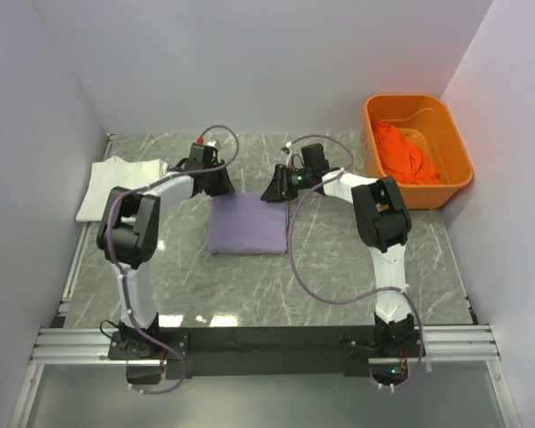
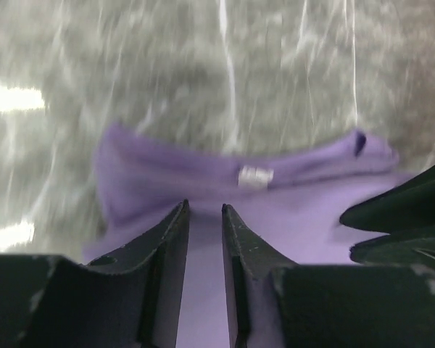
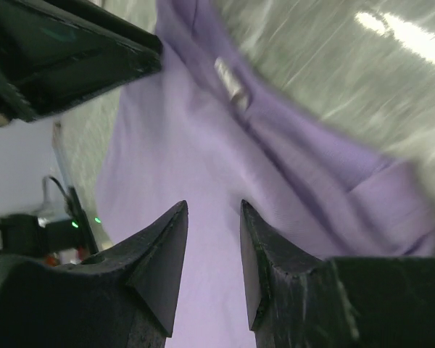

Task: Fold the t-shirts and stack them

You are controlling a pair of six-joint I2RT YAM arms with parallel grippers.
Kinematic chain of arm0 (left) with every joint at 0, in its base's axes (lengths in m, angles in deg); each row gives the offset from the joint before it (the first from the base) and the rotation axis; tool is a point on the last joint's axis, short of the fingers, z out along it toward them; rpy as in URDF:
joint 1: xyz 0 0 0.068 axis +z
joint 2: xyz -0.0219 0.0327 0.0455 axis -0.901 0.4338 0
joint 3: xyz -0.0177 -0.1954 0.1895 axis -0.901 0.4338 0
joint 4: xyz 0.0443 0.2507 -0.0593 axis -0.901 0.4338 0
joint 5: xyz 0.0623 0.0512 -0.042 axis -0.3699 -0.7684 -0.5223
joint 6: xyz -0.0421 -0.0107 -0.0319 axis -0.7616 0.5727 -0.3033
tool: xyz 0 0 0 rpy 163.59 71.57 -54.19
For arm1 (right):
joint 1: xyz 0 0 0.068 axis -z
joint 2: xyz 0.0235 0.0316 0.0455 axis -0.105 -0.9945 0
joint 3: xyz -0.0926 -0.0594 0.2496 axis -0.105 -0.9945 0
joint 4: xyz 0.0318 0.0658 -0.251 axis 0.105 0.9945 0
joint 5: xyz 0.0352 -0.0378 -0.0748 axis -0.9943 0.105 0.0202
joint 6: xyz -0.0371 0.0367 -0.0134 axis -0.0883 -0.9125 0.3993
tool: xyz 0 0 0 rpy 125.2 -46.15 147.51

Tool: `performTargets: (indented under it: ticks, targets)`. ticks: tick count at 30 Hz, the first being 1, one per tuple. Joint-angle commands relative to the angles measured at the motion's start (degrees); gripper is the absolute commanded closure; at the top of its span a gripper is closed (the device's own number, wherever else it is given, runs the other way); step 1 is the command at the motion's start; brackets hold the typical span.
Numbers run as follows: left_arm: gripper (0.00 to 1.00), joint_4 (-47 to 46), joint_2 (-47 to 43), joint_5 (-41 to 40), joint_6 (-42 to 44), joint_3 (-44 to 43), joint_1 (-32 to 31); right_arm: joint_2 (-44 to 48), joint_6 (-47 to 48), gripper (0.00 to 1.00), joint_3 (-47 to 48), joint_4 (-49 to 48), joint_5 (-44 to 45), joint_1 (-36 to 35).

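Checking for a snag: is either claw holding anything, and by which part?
Nothing is held. The left claw and the right claw both stand open above the folded purple shirt, with no cloth pinched between their fingers.

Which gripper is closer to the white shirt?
Left. The left gripper is just right of the white shirt, at the purple shirt's far-left corner; the right gripper is at its far-right corner.

You see grey marble-pattern tabletop (image 1: 339,267) boxed by plain pale walls (image 1: 276,62) left, back, right. Aluminium rail (image 1: 276,343) along near edge. Soft glare patches (image 1: 218,318) on near tabletop.
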Motion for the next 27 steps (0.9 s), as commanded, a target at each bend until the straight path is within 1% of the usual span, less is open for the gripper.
performTargets:
  ticks: [1, 3, 6, 9, 11, 14, 18, 20, 22, 24, 25, 27]
  targets:
    - [0.7, -0.89, 5.66, 2.63, 1.88, -6.37, 0.6, -4.28, -8.09, 0.58, 5.88, -7.45, -4.06, 3.19]
    - [0.69, -0.19, 9.61, 2.98, 2.05, -7.78, 0.95, -6.4, -11.71, 0.58, 7.29, -8.61, -4.5, 4.16]
    - [0.69, -0.62, 12.7, 4.21, 1.53, -8.93, 1.83, -9.22, -13.92, 0.58, 9.58, -8.96, -4.33, 4.69]
    - [0.69, -2.11, 13.32, 5.35, 0.91, -8.84, 2.8, -9.4, -17.17, 0.58, 9.5, -11.77, -4.6, 5.48]
    - [0.69, -1.68, 13.06, 5.71, 0.82, -10.07, 3.06, -7.83, -17.88, 0.58, 9.14, -12.39, -4.86, 5.83]
    - [0.67, -1.32, 9.56, 6.24, 0.65, -10.52, 3.15, -3.44, -17.79, 0.58, 8.53, -11.69, -5.03, 5.75]
    - [0.58, -2.38, -1.6, 5.71, -0.84, -7.62, 3.15, 4.03, -17.27, 0.58, 5.2, -11.07, -6.08, 5.05]
    - [0.55, -3.34, -5.47, 5.01, -3.21, -4.02, 3.06, 8.43, -16.3, 0.57, 2.12, -9.67, -7.4, 3.73]
    - [0.51, -3.52, -10.13, 6.14, -5.49, 0.0, 2.98, 11.86, -14.2, 0.57, -1.13, -6.87, -9.6, 2.15]
    - [0.51, -2.21, -14.44, 7.37, -6.99, 2.92, 2.63, 13.44, -10.61, 0.57, -2.89, -3.97, -11.18, -0.92]
    - [0.51, -2.03, -16.02, 7.99, -7.87, 6.59, 2.1, 14.67, -9.46, 0.57, -4.72, -1.17, -11.88, -1.89]
    - [0.53, -1.41, -20.85, 8.17, -9.02, 10.65, 1.31, 16.17, -6.65, 0.57, -7.62, 0.61, -12.33, -5.57]
